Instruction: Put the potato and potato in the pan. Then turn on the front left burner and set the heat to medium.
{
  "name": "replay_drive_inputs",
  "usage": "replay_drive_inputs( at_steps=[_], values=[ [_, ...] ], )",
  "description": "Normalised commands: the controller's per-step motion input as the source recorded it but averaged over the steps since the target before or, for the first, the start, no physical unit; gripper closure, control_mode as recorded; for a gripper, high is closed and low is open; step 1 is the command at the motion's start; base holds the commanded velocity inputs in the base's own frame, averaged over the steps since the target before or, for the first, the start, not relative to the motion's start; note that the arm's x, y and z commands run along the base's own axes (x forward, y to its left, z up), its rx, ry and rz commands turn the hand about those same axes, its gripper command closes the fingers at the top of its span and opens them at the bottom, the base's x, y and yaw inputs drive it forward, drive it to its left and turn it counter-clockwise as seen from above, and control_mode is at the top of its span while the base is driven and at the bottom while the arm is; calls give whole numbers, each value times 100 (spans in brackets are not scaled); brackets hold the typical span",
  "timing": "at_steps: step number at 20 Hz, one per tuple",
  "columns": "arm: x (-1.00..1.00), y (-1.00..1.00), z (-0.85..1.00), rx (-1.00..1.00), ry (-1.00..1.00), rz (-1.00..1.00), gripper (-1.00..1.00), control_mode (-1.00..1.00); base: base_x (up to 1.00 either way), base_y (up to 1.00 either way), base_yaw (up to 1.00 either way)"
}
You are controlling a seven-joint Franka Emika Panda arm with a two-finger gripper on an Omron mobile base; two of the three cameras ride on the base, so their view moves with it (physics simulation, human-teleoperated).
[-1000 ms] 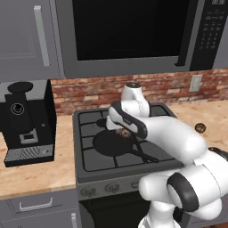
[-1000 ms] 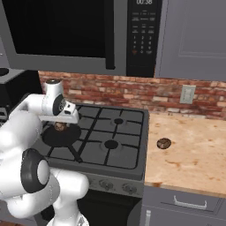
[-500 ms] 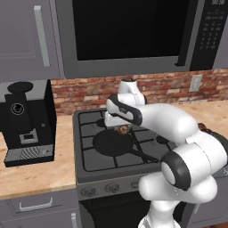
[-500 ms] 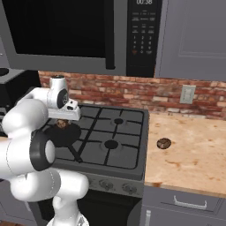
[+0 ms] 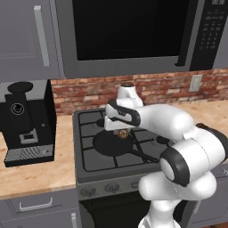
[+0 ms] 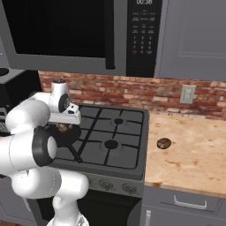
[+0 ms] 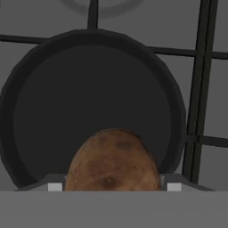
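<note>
One potato [image 7: 113, 164] sits between the tips of my gripper [image 7: 114, 187], which is shut on it just above the black pan [image 7: 89, 98]. In the left base view the gripper [image 5: 122, 131] holds this potato [image 5: 123, 134] over the right part of the pan [image 5: 103, 144], which rests on the stove's front left burner with its handle [image 5: 143, 156] pointing to the front right. The right base view shows the held potato [image 6: 63, 128] over the pan [image 6: 73, 137]. The other potato [image 6: 163, 143] lies on the counter to the right of the stove.
The stove's knobs [image 5: 89, 191] run along its front panel. A black coffee machine [image 5: 26, 120] stands on the counter to the left. A microwave [image 5: 129, 31] hangs low over the stove. A brick wall with an outlet [image 6: 187, 94] closes the back.
The hand has stayed over the pan with the potato in it, hardly shifting. The arm's elbow and upper links have swung to a new pose.
</note>
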Motion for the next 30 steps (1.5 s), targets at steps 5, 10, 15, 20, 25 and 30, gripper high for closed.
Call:
replay_drive_inputs(
  at_steps=[5, 10, 15, 20, 25, 30],
  values=[
    [0, 1, -31, 0, 0, 0, 100, -100, 0, 0, 0],
    [0, 3, -29, 0, 0, 0, 100, -100, 0, 0, 0],
    [0, 1, -20, 0, 0, 0, 100, -100, 0, 0, 0],
    [0, 3, -3, 0, 0, 0, 100, -100, 0, 0, 0],
    [0, 0, 0, 0, 0, 0, -100, -100, 0, 0, 0],
    [0, 0, 0, 0, 0, 0, -100, -100, 0, 0, 0]
  ],
)
